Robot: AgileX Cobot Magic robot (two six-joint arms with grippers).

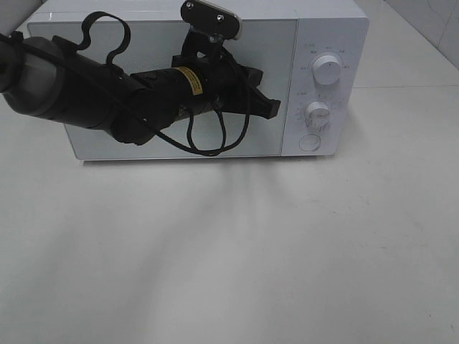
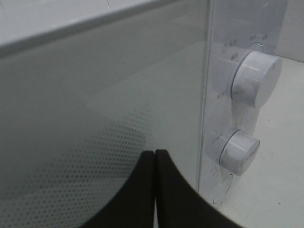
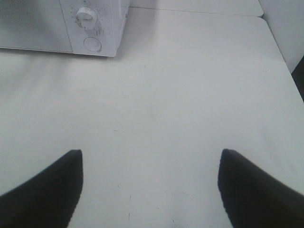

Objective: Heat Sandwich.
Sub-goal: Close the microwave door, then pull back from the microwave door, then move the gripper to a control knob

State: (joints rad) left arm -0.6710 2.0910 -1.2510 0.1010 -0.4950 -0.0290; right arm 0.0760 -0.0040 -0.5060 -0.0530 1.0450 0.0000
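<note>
Right gripper (image 3: 150, 153) spread wide, empty, over table (image 3: 190, 85). Left gripper (image 2: 155, 153) pinched closed, holding nothing, at closed microwave door (image 1: 276, 50) beside knobs (image 1: 328, 72). Sandwich not visible, maybe inside; timer likely left.

Soft, rather cool light fills all three views, bright and even. In the high view the pale matte worktop (image 1: 301, 272) carries faint grey shadows that spread forward from the white box-shaped microwave oven (image 1: 326, 36) (their edges are very soft), so the light falls from above and behind it. The black robot arm (image 1: 86, 93) is so dark that little detail shows. The oven's greenish glass door (image 2: 95, 118) mirrors a paler patch. The left black fingers (image 2: 142, 199) and the right black fingers (image 3: 42, 190) are out of focus, plain dull silhouettes.
</note>
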